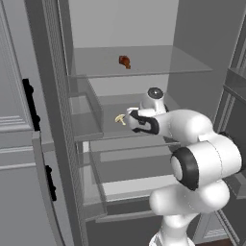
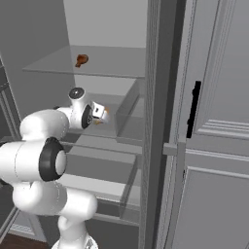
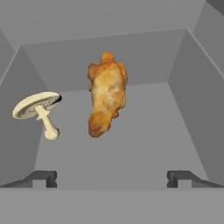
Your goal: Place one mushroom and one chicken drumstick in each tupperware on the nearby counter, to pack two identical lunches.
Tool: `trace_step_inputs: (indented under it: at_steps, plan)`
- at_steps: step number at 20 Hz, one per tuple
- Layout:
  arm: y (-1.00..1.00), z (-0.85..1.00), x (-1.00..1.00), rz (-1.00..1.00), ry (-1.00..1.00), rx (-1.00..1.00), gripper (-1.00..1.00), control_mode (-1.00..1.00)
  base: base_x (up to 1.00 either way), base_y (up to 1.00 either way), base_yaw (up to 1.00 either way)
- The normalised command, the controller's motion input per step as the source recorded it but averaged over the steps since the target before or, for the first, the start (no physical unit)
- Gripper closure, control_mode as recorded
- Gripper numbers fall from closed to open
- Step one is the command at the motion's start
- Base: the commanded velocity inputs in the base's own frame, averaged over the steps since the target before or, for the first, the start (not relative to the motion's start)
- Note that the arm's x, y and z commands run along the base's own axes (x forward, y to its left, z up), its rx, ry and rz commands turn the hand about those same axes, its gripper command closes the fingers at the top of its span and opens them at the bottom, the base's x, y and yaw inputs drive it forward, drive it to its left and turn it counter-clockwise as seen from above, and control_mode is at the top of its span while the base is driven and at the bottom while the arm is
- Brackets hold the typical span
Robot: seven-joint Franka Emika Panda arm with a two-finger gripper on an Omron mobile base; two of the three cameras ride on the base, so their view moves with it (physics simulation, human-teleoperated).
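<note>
A golden-brown chicken drumstick (image 3: 106, 98) lies on a grey shelf inside the open fridge, straight ahead of my gripper (image 3: 113, 178). A pale mushroom (image 3: 37, 107) stands just to its left. The jaws are open with nothing between them, a short way back from both. From the left base view the gripper (image 1: 129, 115) reaches into the middle shelf, close beside the mushroom (image 1: 120, 118). A second drumstick (image 1: 124, 61) (image 2: 81, 60) rests on the glass shelf above. In the right base view the gripper (image 2: 100, 114) points into the same shelf. The tupperware and the counter are out of view.
Glass shelves (image 1: 139, 72) stack above and below my hand, with side walls close on both sides. A grey cabinet front (image 1: 29, 144) with dark handles stands at the left. A grey cabinet front (image 2: 214, 146) flanks the right.
</note>
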Motion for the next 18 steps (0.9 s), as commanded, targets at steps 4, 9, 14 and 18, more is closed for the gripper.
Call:
trace_step_inputs:
  at_steps: [4,9,14,18]
  plan:
    - [0.00,-0.17,0.53,0.00,0.03,0.00,-1.00,-1.00,0.00,0.00,0.00]
    - [0.00,-0.18,0.52,0.00,0.01,0.00,-1.00,-1.00,0.00,0.00,0.00]
    - [0.00,-0.25,0.52,0.00,0.00,0.00,-1.00,-1.00,0.00,0.00,0.00]
    - [0.00,-0.29,0.51,-0.01,0.00,0.00,-1.00,-1.00,0.00,0.00,0.00]
